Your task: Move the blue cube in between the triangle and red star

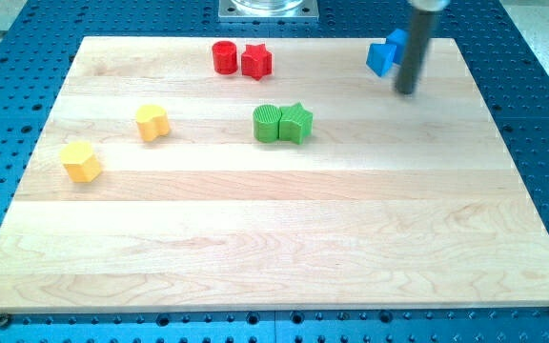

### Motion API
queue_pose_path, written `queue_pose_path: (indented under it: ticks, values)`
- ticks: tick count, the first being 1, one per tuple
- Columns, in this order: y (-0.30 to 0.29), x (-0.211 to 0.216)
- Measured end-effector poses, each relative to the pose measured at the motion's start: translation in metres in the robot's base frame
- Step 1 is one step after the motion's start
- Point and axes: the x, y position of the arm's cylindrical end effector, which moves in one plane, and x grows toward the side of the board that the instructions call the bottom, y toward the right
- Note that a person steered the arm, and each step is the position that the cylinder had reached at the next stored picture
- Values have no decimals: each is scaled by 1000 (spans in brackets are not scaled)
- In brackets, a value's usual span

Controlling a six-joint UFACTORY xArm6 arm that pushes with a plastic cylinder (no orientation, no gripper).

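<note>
A blue triangle (380, 59) lies near the view's top right of the wooden board (274, 238). A second blue block (397, 39), likely the cube, touches its upper right side and is partly hidden by my rod. The red star (256, 61) lies at the view's top centre, far left of the blue cube. My tip (406, 92) rests on the board just right of and below the blue cube, close to it; I cannot tell whether it touches it.
A red cylinder (223, 57) touches the red star's left side. A green cylinder (267, 124) and green star (295, 122) sit together at centre. A yellow heart (151, 122) and yellow hexagon (81, 161) lie at the left.
</note>
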Motion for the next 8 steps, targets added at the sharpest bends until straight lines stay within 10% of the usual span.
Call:
queue_pose_path:
  ticks: [2, 5, 8]
  values:
    - [56, -98]
    - [-36, -44]
    - [-12, -81]
